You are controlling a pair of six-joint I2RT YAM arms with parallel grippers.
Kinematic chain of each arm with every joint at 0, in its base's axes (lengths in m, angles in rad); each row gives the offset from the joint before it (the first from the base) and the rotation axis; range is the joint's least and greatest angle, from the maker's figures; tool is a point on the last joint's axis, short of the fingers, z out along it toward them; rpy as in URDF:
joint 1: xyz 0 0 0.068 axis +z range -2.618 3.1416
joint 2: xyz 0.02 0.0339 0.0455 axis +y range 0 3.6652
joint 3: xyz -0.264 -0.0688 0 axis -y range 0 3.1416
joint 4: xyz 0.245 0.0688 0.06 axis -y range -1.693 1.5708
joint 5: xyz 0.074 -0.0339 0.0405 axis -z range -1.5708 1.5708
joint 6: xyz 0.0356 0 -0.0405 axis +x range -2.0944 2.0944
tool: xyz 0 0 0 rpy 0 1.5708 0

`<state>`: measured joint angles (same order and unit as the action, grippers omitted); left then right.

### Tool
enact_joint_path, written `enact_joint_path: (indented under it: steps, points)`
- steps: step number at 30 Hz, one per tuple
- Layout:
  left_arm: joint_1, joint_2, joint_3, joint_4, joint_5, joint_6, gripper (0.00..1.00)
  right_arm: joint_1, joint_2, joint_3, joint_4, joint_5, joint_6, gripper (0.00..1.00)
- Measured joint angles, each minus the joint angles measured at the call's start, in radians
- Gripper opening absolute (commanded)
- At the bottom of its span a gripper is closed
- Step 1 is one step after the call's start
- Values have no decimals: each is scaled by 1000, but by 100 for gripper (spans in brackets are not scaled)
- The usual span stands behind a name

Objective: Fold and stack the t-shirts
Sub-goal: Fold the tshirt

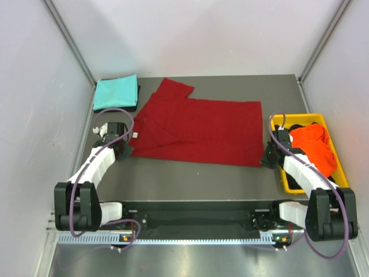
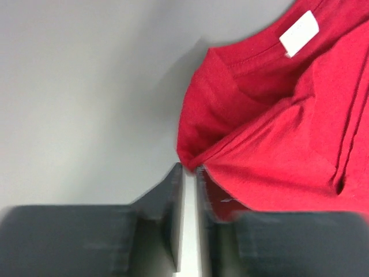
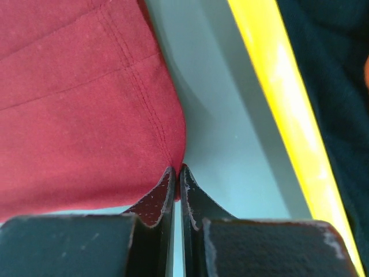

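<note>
The large dark red t-shirt (image 1: 199,130) lies spread across the middle of the table, its upper left sleeve folded up and its white neck label (image 2: 298,33) showing. My left gripper (image 1: 125,151) is at the shirt's near left corner. In the left wrist view its tips (image 2: 189,168) pinch a bunched point of red cloth (image 2: 277,144), with only a thin gap between the jaws. My right gripper (image 1: 266,158) is shut on the shirt's near right hem corner (image 3: 75,104), with cloth caught at the tips (image 3: 177,168). A folded teal t-shirt (image 1: 116,91) sits at the back left.
The yellow bin (image 1: 340,167) stands right of my right arm, holding an orange t-shirt (image 1: 314,144) and a black one (image 1: 294,183). The bin's rim (image 3: 282,98) passes close beside my right gripper. White walls enclose the table on three sides.
</note>
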<state>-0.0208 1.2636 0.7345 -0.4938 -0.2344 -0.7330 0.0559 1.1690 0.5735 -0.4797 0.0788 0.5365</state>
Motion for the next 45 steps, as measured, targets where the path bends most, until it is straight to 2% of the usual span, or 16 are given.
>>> enact_joint_path:
  steps: [2, 4, 8, 11, 16, 20, 26, 36, 45]
  points:
    - [0, -9, -2, -19, 2, 6, 34, 0, -18, -13, -2, -12, 10, 6]
    - [0, -10, -2, -40, 0, 9, 38, 0, -32, -28, -3, -21, 19, 8]
    - [0, -26, 10, -79, -18, 31, 49, 0, -43, -44, -22, -35, 35, 18]
    - [0, -43, 61, -88, -13, 61, 49, 0, -44, -44, -31, -40, 39, 23]
    - [2, -27, 144, 24, 168, 83, 47, 0, -70, -43, -46, -46, 44, 35]
    - [-2, 82, 189, 135, 298, 58, 46, 0, -109, -40, -61, -47, 42, 39]
    - [-12, 317, 301, 212, 393, 49, 48, 0, -197, -22, -79, -46, 34, 41]
    - [-35, 557, 425, 268, 402, 28, 53, 0, -234, 1, -74, -50, 21, 41]
    - [-53, 656, 547, 225, 314, 26, 53, 0, -251, 1, -74, -35, 13, 42]
